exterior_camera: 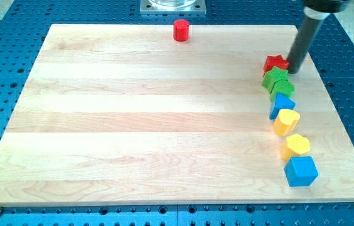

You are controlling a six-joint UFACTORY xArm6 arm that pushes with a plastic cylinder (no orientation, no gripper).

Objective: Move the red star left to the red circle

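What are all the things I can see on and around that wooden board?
red circle: one, red, near the board's top edge, a little right of centre.
red star: one, red, top of the column of blocks at the view's right.
green blocks: two, green, pressed together just below the star; shapes hard to make out.
blue block: one, blue, below the green ones.
yellow blocks: two, yellow, next down the column.
blue cube: one, blue, lowest in the column.
wooden board: one, pale wood, on a blue perforated table.
my tip: one dark rod, its end right beside the red star's right side.
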